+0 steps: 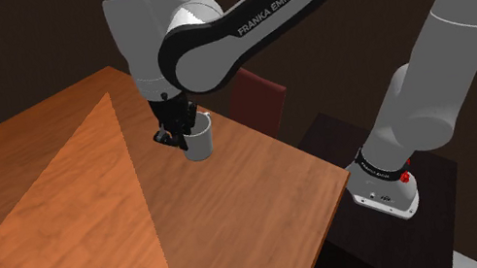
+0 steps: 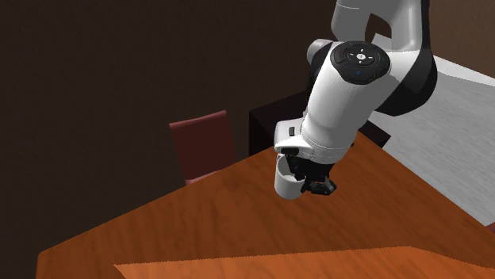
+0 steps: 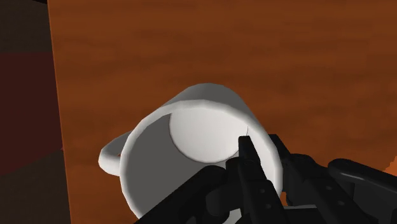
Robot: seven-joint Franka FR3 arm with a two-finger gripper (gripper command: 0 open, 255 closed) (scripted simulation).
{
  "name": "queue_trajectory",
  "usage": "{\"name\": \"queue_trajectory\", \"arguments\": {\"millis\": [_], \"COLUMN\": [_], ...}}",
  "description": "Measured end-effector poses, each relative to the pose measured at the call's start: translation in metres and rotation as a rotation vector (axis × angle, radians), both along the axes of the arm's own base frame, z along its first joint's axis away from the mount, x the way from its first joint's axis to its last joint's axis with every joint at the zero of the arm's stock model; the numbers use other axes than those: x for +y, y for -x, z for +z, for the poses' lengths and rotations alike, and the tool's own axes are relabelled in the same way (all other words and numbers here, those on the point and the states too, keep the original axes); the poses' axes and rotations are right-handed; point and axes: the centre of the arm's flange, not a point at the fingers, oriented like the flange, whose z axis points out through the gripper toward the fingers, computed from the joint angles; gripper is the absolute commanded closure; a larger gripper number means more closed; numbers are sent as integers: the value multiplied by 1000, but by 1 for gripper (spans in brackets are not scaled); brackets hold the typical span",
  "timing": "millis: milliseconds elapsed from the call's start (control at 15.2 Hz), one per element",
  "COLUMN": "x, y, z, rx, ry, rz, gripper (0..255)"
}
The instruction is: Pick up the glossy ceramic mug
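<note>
A plain white mug (image 1: 199,142) stands upright on the wooden table (image 1: 63,215), near the far edge, by the dark red chair. My black gripper (image 1: 174,134) comes down on it from above on the side toward the shoulder view's left. In the wrist view one finger (image 3: 247,153) reaches inside the mug (image 3: 191,127) and the other sits outside, so the gripper (image 3: 261,144) is shut on the mug's wall. The mug's handle (image 3: 112,154) points away from the fingers. In the second exterior view the mug (image 2: 287,178) shows under the hand beside the gripper (image 2: 314,185).
A dark red chair (image 1: 257,99) stands just behind the table's far edge, also seen as the chair (image 2: 202,143). The table edge (image 1: 334,192) runs close to the dark stand (image 1: 380,233) under the arm's base. A lighter wood panel covers part of the tabletop.
</note>
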Motion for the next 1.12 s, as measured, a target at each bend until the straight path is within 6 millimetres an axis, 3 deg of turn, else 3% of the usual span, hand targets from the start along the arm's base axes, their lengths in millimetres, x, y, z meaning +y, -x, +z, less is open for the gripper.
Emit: {"name": "queue_trajectory", "arguments": {"millis": [462, 1122], "x": [0, 0], "y": [0, 0], "z": [2, 53], "rx": [0, 0], "ry": [0, 0], "rz": [0, 0], "gripper": [255, 255]}}
